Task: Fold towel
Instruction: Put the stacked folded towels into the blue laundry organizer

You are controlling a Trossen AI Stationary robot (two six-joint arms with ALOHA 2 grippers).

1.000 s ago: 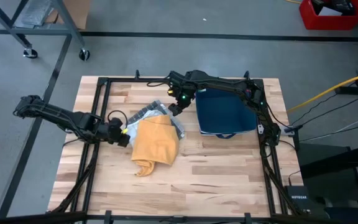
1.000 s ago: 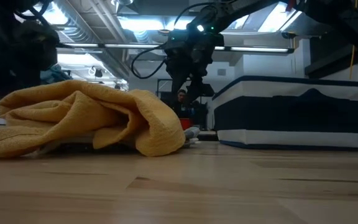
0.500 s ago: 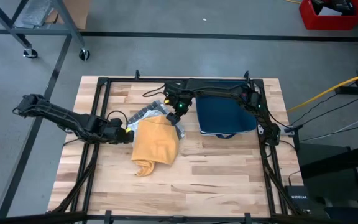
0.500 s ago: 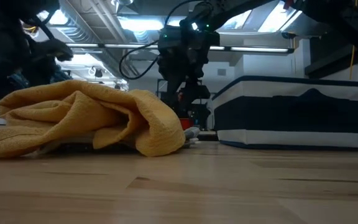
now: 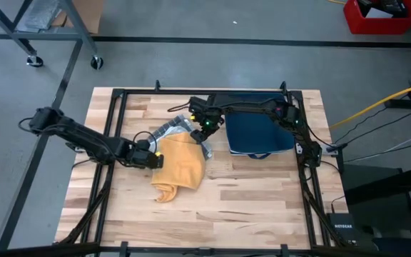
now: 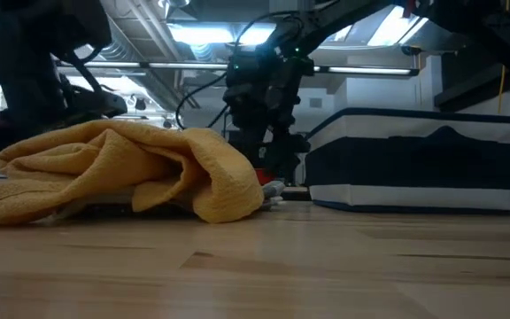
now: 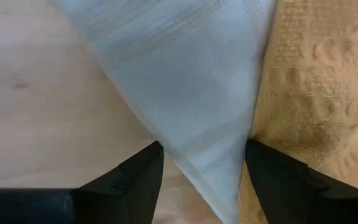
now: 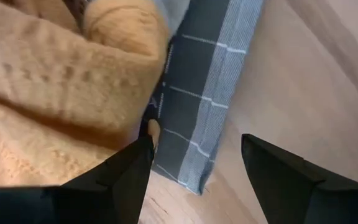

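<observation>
Currently the orange towel (image 5: 179, 165) lies crumpled left of centre on the bench (image 5: 248, 207), on top of a grey checked cloth (image 8: 194, 106) and a pale cloth (image 7: 185, 93). The left pincer (image 5: 153, 159) sits at the towel's left edge, jaws spread wide and empty, straddling the pale cloth. The right pincer (image 5: 205, 130) hovers at the towel's upper right corner, jaws parted, gripping nothing. Likely risk: either pincer closes on the underlying cloths instead of the towel, dragging the whole pile. A dark blue bin (image 5: 257, 130) stands just right.

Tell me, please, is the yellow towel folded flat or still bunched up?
Bunched up: the yellow towel lies in loose, rumpled humps on the table.
</observation>
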